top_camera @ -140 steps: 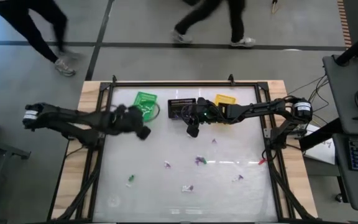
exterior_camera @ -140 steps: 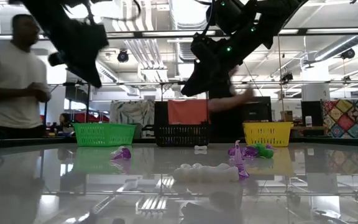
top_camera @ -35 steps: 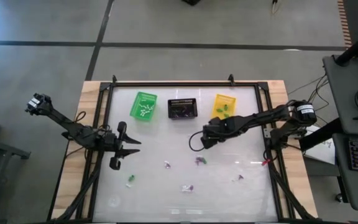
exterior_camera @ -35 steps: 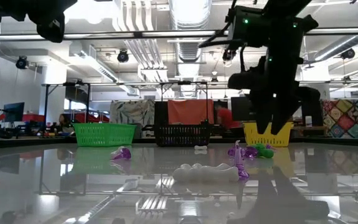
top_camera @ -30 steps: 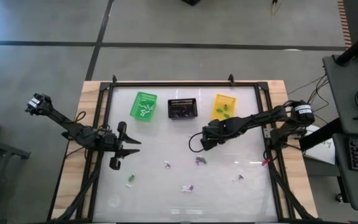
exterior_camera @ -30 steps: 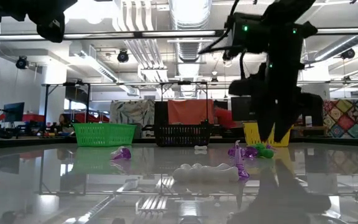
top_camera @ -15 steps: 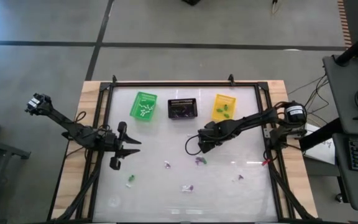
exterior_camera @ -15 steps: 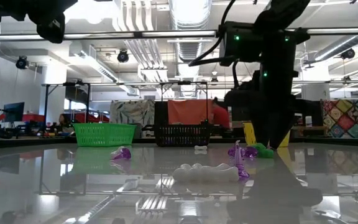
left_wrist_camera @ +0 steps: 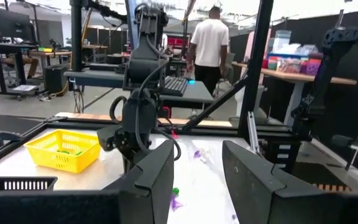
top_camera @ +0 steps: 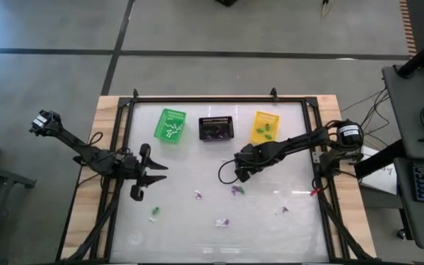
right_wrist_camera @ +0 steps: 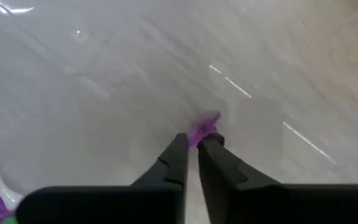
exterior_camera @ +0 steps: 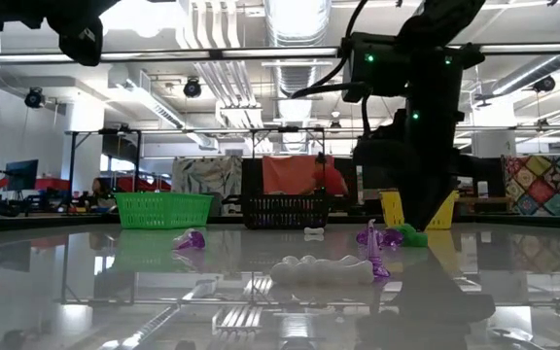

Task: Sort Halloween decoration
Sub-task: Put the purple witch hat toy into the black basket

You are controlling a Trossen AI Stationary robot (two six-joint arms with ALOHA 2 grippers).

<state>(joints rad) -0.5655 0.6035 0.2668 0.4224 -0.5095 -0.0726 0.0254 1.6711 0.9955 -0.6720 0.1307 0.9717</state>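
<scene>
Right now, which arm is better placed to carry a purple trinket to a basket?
The right gripper: its fingers are shut on a purple trinket. The left gripper waits open near the table's left edge.

My table [top_camera: 197, 221] has a glossy white top in a black frame; along its far edge I see a green basket [top_camera: 170, 125], black basket [top_camera: 216, 128] and yellow basket [top_camera: 265, 126]; tiny purple, white and green trinkets [top_camera: 221, 221] lie scattered nearer.

No text, label, brand or number can be read anywhere in these views. The signs and screens in the room behind are too small to make out.
</scene>
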